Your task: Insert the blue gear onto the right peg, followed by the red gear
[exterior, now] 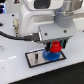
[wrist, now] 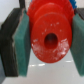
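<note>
The red gear sits between my gripper fingers, just above the blue gear, which lies on the grey, black-bordered plate. In the wrist view the red gear fills the picture, its centre hole dark, with the teal pads pressed against both of its sides. A sliver of the blue gear peeks out behind it. The gripper is shut on the red gear. The right peg is hidden by the gears and the hand.
The white arm body looms over the plate with a black cable running off to the exterior view's left. The white table surrounds the plate.
</note>
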